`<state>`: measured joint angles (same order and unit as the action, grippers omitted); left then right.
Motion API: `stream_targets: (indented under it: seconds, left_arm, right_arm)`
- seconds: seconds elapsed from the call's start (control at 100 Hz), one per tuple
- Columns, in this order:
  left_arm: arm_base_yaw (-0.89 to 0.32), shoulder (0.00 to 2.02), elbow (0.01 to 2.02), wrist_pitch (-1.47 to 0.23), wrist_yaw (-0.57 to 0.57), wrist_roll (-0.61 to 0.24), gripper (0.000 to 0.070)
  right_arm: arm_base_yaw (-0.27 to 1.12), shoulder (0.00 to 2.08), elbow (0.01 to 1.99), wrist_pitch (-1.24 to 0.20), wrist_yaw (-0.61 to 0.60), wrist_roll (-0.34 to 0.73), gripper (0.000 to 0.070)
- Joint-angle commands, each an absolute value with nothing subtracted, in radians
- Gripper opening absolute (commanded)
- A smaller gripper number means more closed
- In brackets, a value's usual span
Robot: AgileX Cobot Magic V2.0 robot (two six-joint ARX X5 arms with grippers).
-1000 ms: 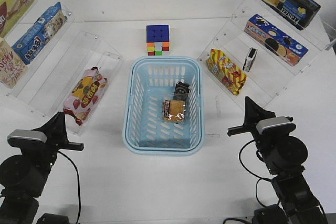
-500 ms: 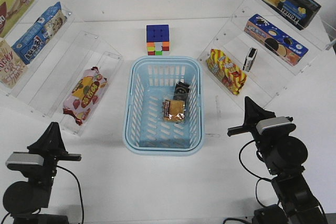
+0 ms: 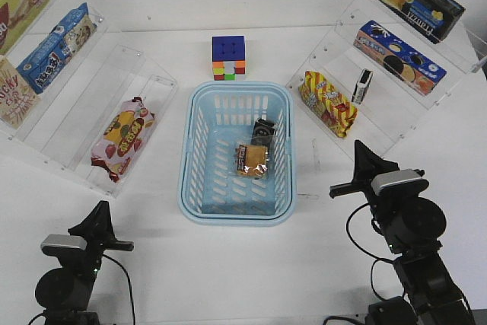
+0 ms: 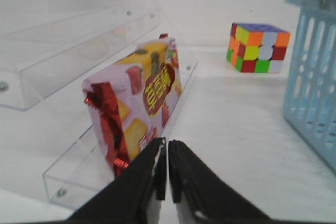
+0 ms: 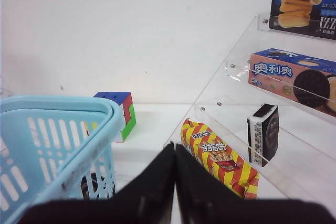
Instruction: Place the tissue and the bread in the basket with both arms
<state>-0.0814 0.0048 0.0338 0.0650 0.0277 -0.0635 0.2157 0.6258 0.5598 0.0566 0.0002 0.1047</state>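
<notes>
The light-blue basket (image 3: pixel 190 159) stands mid-table. Inside it lie the wrapped tan bread (image 3: pixel 253 160) and, just behind it, the small black tissue pack (image 3: pixel 264 131). My left gripper (image 3: pixel 101 217) is shut and empty, low at the front left, well clear of the basket. In the left wrist view it (image 4: pixel 167 142) points at the pink-red snack packet (image 4: pixel 137 95). My right gripper (image 3: pixel 359 151) is shut and empty, to the right of the basket. In the right wrist view it (image 5: pixel 175 148) sits beside the basket wall (image 5: pixel 52 129).
A colour cube (image 3: pixel 229 58) stands behind the basket. Clear acrylic shelves flank the table: the left one (image 3: pixel 144 81) holds the pink-red packet (image 3: pixel 122 136) and boxes. The right one (image 3: pixel 384 123) holds a yellow-red striped bag (image 3: pixel 328 103), an upright black pack (image 3: pixel 364 86) and biscuit boxes.
My left arm has drawn back and down toward the table's front edge, away from the shelf. The right arm, the basket and its contents have not moved.
</notes>
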Motion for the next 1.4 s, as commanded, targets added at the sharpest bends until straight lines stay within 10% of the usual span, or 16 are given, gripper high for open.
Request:
stream_targets:
  seconds: [0.0, 0.81, 1.02, 1.39]
  left_arm:
    - [-0.073, 0.003, 0.014, 0.055, 0.015, -0.062, 0.0001]
    - [-0.07, 0.004, 0.014, 0.028, 0.019, -0.065, 0.0001]
    - [-0.07, 0.004, 0.014, 0.028, 0.019, -0.065, 0.0001]
    - [-0.07, 0.004, 0.014, 0.028, 0.019, -0.065, 0.0001]
  right_arm:
    - [0.218, 0.629, 0.562, 0.069, 0.0, 0.105, 0.0]
    - [0.218, 0.629, 0.562, 0.07, 0.002, 0.103, 0.0]
    - [0.188, 0.519, 0.447, 0.078, -0.013, -0.137, 0.0]
    - [0.067, 0.097, 0.05, 0.043, -0.023, -0.204, 0.0]
